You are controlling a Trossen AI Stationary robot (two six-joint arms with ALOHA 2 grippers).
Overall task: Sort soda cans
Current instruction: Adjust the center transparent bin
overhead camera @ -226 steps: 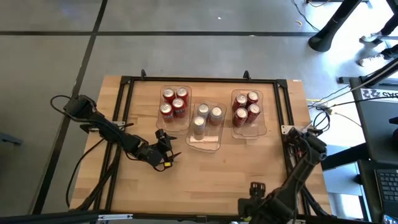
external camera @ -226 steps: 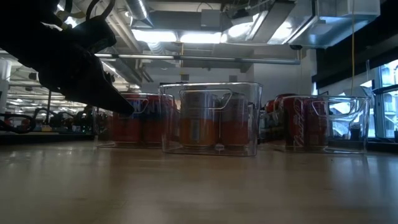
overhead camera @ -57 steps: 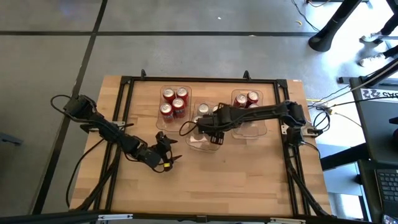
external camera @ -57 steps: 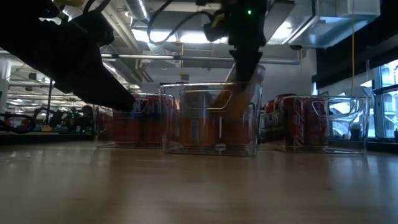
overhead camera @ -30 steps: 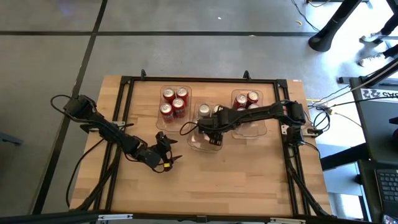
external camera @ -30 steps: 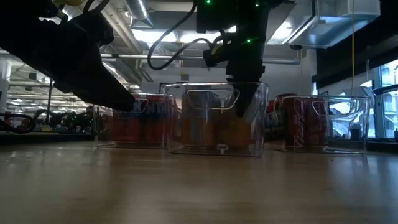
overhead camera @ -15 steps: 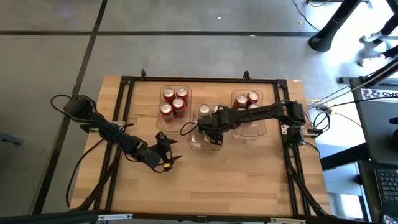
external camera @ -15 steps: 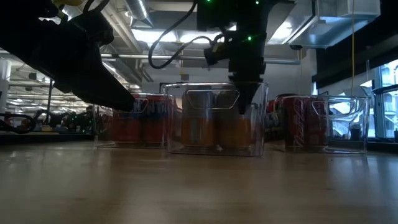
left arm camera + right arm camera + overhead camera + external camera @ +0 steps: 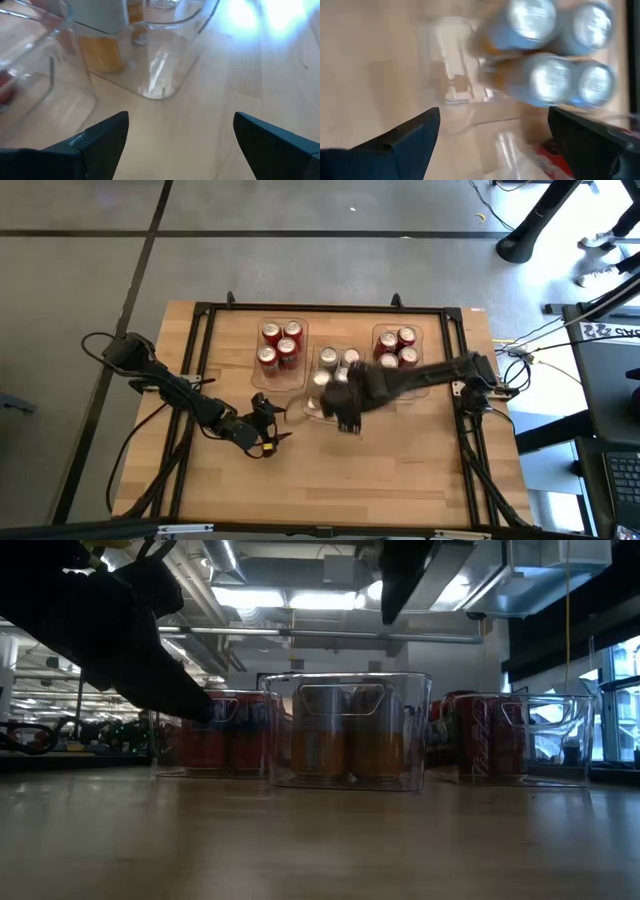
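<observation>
1. The bench [image 9: 400, 470] carries three clear bins side by side in its far half, seen from above.
2. The left bin [image 9: 280, 352] holds four red cans [image 9: 279, 345], packed two by two.
3. The middle bin [image 9: 318, 395] holds four pale cans [image 9: 329, 358]; the right wrist view shows all four silver tops [image 9: 555, 50] clustered together, and the low view shows their bodies [image 9: 345, 745] standing upright inside the clear wall.
4. The right bin [image 9: 412, 388] holds four more red cans [image 9: 398, 345], partly crossed by the right arm.
5. The right claw [image 9: 343, 402] hangs above the middle bin, toward its 5 o'clock corner, fingers spread wide and empty; in the low view it sits high, above the bin's rim [image 9: 345, 678].
6. The left claw [image 9: 268, 428] waits low over the bench at about 8 o'clock from the middle bin, well apart from the cans, its fingers [image 9: 95, 142] spread open and holding nothing.
7. From the left wrist, the near rounded corner of the middle bin [image 9: 160, 75] and one pale can [image 9: 102, 35] show ahead.
</observation>
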